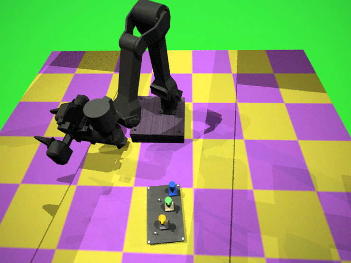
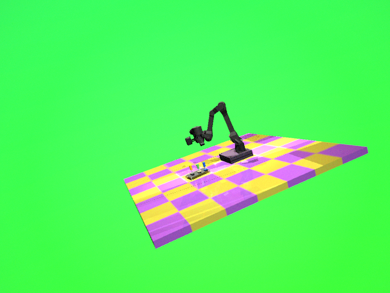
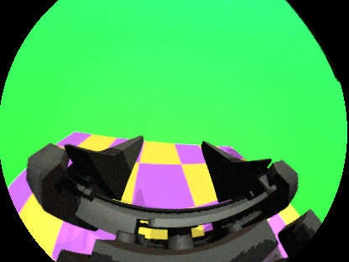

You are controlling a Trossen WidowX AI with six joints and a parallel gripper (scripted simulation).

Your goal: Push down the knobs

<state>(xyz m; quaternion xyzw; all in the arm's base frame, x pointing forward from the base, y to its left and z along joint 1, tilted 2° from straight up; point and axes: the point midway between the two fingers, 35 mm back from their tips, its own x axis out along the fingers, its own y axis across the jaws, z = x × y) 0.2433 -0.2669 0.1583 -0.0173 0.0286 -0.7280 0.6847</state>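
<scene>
The gripper's fingers [image 1: 42, 139] stand wide open with nothing between them, well apart from the circuit board [image 1: 156, 214] [image 2: 198, 174] on the checkered worktop [image 1: 212, 217] [image 2: 219, 198] [image 3: 161, 180]. Blue [image 1: 172, 185] [image 2: 204, 164], green [image 1: 168, 201] [image 2: 197, 166] and orange knobs [image 1: 162, 218] [image 2: 191, 167] stand along the board.

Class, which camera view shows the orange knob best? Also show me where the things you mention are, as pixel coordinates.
The top view: the orange knob [image 1: 162, 218] [image 2: 191, 167] appears larger there, its head and narrower lower part distinguishable. The exterior view shows it tiny, upright on the board [image 1: 156, 213] [image 2: 198, 174]; the wrist view misses it.
</scene>
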